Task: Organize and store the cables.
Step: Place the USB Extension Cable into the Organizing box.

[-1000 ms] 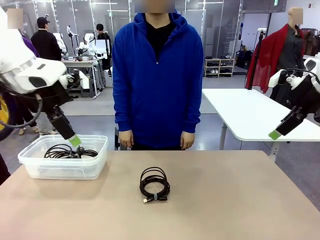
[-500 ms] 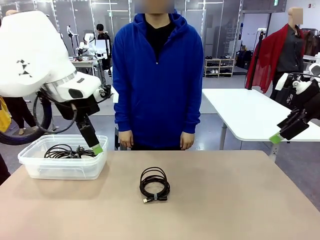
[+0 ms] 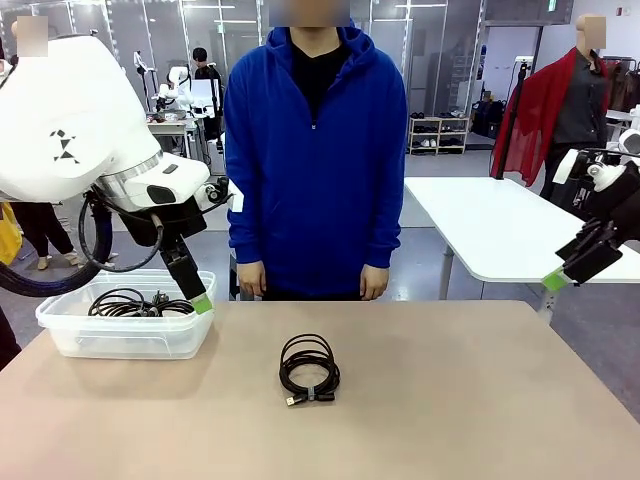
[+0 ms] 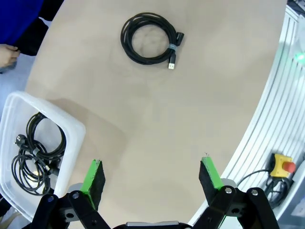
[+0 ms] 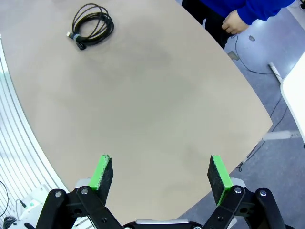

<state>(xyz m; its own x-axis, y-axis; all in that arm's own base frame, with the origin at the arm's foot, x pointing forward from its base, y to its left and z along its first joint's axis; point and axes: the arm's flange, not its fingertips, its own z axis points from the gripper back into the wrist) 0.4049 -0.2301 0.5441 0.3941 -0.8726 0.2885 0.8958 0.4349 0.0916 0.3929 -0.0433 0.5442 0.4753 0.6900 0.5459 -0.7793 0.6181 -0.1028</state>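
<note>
At mid-surface [image 3: 480, 400] lies one coiled USB cable [image 3: 309, 368], bound by a small tie, its connector end pointing toward the robot's side. Well apart to the left stands the clear plastic bin [image 3: 75, 338], which already contains several black cable bundles [image 3: 135, 303], at least one with a chunky plug.

Risks, as judged: the coil is low and flat, so a descent that stops short would close on nothing, while one too deep would drive the pads into the surface. A grip on a single outer loop could let the bundle hang open and snag on the bin rim at release.

Left claw [image 4: 151, 175]: jaws fully apart, holding nothing, hovering just beside the bin's near corner. Right claw [image 5: 161, 173]: jaws equally wide, empty, raised off the right edge of the surface, touching nothing. A person in a blue hoodie [image 3: 315, 150] stands at the far side, hands down.
</note>
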